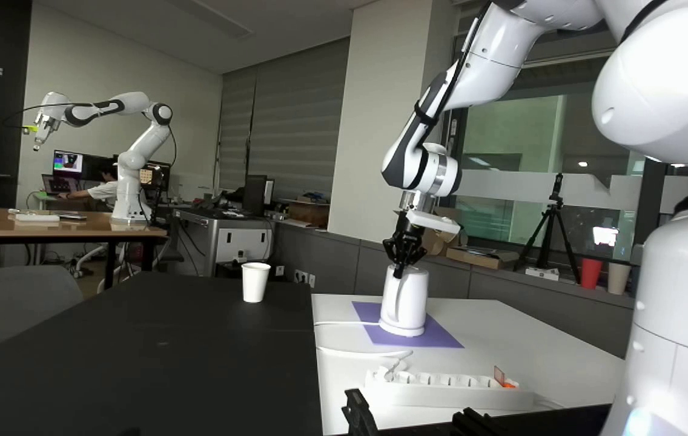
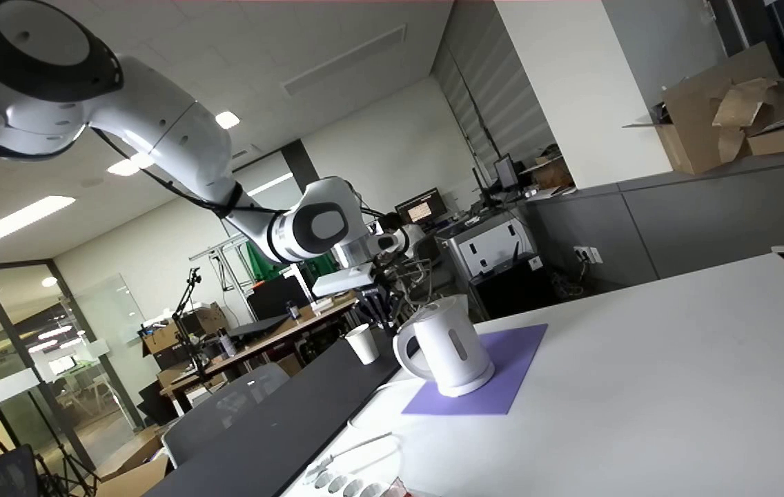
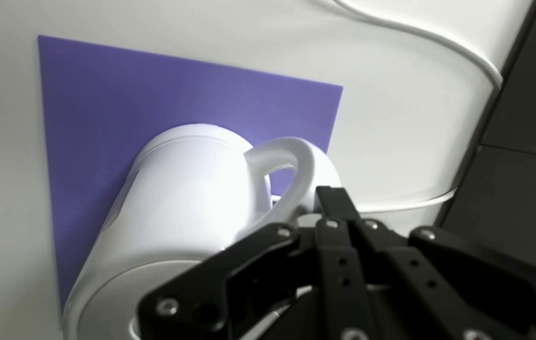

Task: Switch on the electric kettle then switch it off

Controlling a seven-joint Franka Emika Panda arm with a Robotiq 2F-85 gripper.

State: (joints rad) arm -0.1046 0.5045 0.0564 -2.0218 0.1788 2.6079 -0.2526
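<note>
One white electric kettle, upright on its base, over a purple sheet. I judge its shell stiff, smooth and rather slippery, apt to rock or skid if little is inside; its fill cannot be told. The loop handle is the likeliest hold, though switching should call for a press, not a grip; I cannot make out the switch. My Robotiq gripper has its tips pressed together, nothing seen between them. From these tips, in the wrist view, the kettle's body lies toward 9 o'clock and the handle just beside, toward 10; contact cannot be told. In an exterior view, the kettle sits at 6 o'clock from the gripper, a multi-socket power strip at 5, a white paper cup at 9.
</note>
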